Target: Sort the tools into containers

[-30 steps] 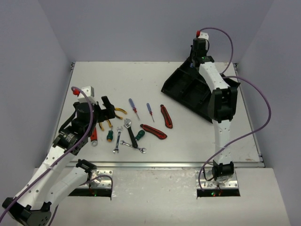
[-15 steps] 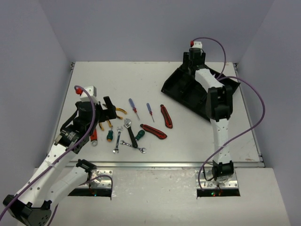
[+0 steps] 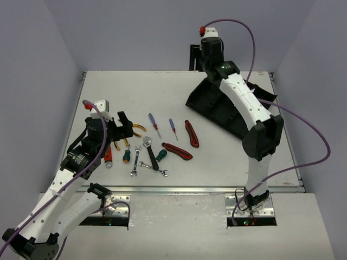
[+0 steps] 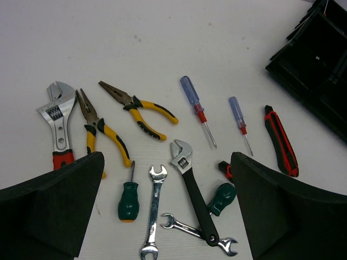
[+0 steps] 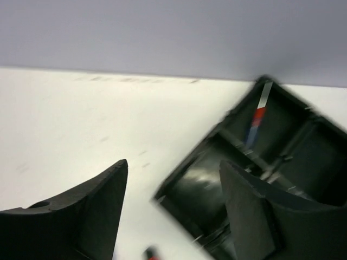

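One screwdriver (image 5: 256, 122) sorted, the rest waiting.
Right gripper (image 5: 172, 174), jaws apart and empty, hangs high near the tray (image 5: 198, 181), the screwdriver lying in one compartment; left gripper (image 4: 167, 162), wide open and empty, hovers over the tools (image 4: 192, 187) on the table (image 3: 217, 157).

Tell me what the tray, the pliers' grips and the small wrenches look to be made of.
Tray: black moulded plastic by the look, slightly glossy, with thin divider walls.
Pliers' grips: yellow and black sleeves, probably rubber or soft plastic, matt.
Small wrenches: probably bare steel, bright silver with highlights.
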